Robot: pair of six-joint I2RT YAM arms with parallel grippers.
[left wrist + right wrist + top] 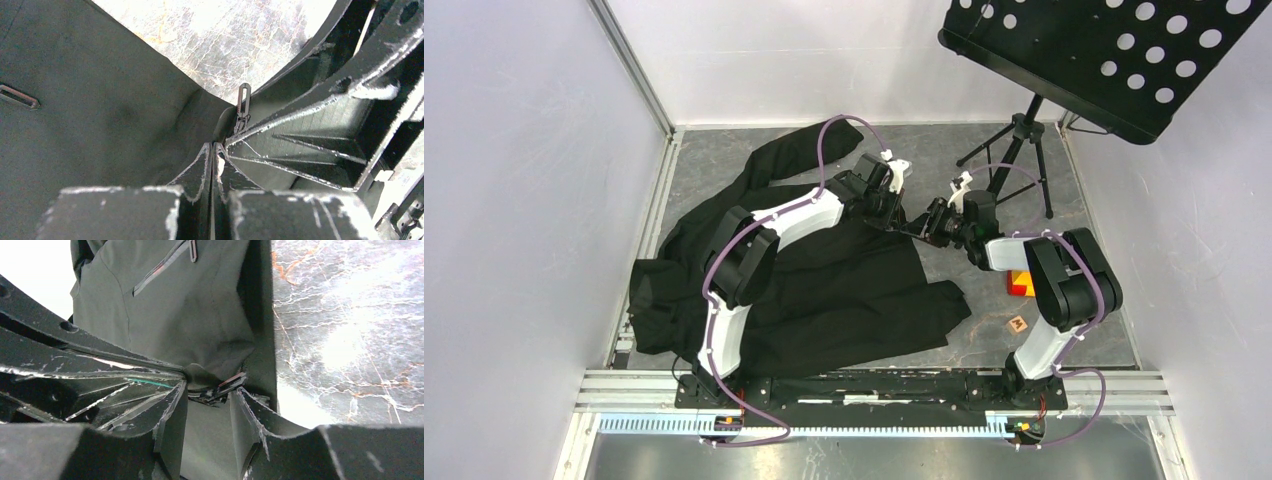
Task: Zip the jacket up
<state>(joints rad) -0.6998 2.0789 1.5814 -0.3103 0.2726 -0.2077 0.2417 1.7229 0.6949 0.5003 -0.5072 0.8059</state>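
Top external view shows you the jacket [844, 290] lying flat over the left and middle of the table [984, 330], with one sleeve reaching toward the far edge. Your left arm lies across it and hides part of it. Your left gripper [902, 222] and right gripper [930, 228] meet tip to tip at the jacket's right side, near the middle of the table.

Left wrist view: your left fingers [200, 165] are pressed tight together on the edge of the jacket. The zipper pull [243, 102] stands up just past them, beside a finger of the other gripper.

Right wrist view: your right fingers [172, 400] are a little way apart with the zipper end [227, 385] between them. You cannot tell if they squeeze it.

The music stand [1104, 60] hangs over the far right corner, and its legs [1014, 160] stand close behind the right gripper. A red and yellow block [1022, 284] and a small brown tag [1018, 323] lie by the right arm.
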